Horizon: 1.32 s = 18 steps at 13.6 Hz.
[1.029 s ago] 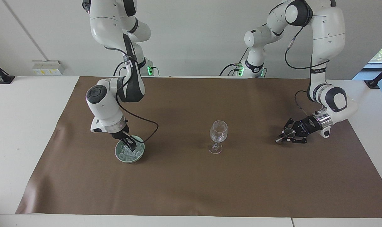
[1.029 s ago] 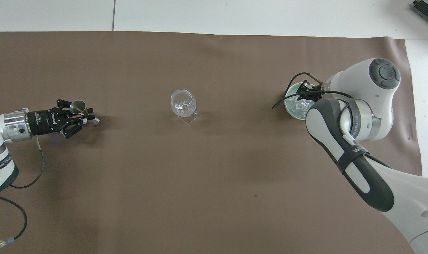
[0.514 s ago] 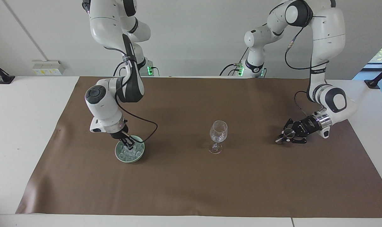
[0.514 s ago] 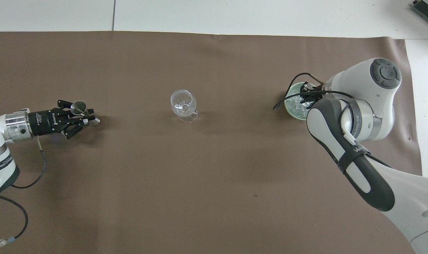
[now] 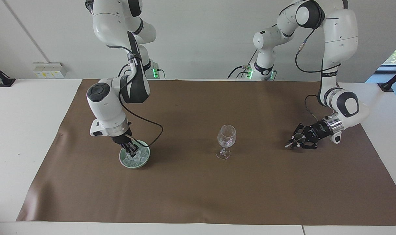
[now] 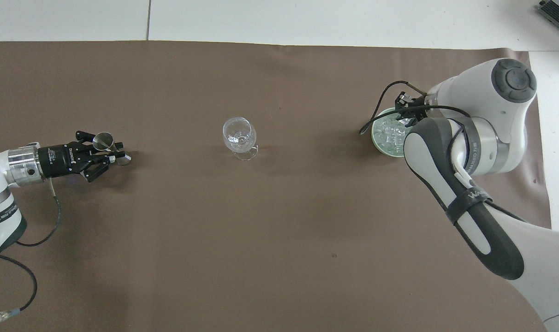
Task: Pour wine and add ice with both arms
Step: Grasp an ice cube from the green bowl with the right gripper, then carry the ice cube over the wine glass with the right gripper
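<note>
A clear wine glass (image 5: 226,137) (image 6: 239,133) stands upright mid-mat. The ice (image 5: 137,158) (image 6: 390,133) is a heap of small clear cubes in a pale green bowl (image 5: 121,159) (image 6: 376,140) toward the right arm's end. My right gripper (image 5: 131,150) (image 6: 406,115) points down into the bowl, shut, with its tips at the top of the heap. Whether a cube is pinched I cannot tell. Toward the left arm's end, my left gripper (image 5: 296,141) (image 6: 113,154) hangs low over the mat, shut on a small metal jigger (image 5: 299,138) (image 6: 103,139) that is tipped sideways. Wine is out of view.
A brown mat (image 5: 198,195) covers most of the white table. The right arm's forearm and elbow (image 6: 464,184) hang over the mat beside the bowl, and a black cable (image 5: 155,130) loops down by it.
My right gripper has shut among the ice and lifted a little, the arm's wrist rising with it. The left gripper with the jigger has stayed in the same place.
</note>
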Available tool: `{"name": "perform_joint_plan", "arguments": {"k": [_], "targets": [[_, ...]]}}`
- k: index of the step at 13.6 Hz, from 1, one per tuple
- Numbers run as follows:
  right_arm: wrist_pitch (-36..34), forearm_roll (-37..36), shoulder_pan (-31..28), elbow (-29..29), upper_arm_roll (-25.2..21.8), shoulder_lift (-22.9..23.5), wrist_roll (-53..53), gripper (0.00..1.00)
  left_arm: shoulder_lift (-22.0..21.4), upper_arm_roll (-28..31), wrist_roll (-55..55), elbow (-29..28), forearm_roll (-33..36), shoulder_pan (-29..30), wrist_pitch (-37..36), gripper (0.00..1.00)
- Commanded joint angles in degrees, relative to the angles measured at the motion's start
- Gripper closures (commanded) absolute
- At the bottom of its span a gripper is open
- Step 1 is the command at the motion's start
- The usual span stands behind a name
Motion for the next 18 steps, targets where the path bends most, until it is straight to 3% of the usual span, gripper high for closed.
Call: {"name": "perform_joint_plan", "arguments": {"k": [1, 3, 7, 11, 13, 15, 18], "targets": [[-2.78, -0.67, 2.39, 3.56, 0.55, -2.39, -3.37, 1.0, 1.08, -0.52, 0.78, 0.99, -0.89, 0.9, -0.73, 0.72], [-2.87, -0.23, 5.56, 4.27, 0.64, -4.67, -3.64, 1.0, 1.08, -0.44, 0.78, 0.99, -0.89, 0.9, -0.73, 0.7], [-2.61, -0.76, 9.61, 4.45, 5.99, -7.31, -3.82, 1.0, 1.08, -0.44, 0.78, 1.08, -0.81, 0.73, -0.64, 0.62], [-2.52, -0.58, 13.48, 4.36, 6.79, -8.72, -8.9, 1.0, 1.08, -0.44, 0.87, 0.99, -0.63, 0.73, -0.73, 0.53], [-1.73, -0.58, 14.71, 4.45, 7.57, -8.81, -10.5, 1.0, 0.99, -0.44, 0.96, 0.99, -0.54, 0.81, -1.34, 0.42], [-1.46, -0.41, 14.8, 6.29, 10.29, -8.46, -9.45, 1.0, 0.99, -0.35, 1.05, 0.99, 0.24, 0.99, -1.7, 0.14], [-1.29, -0.76, 16.46, 7.08, 12.24, -8.29, -7.35, 1.0, 0.73, -0.35, 1.49, 1.16, 2.53, 1.17, -2.66, 0.03]]}}
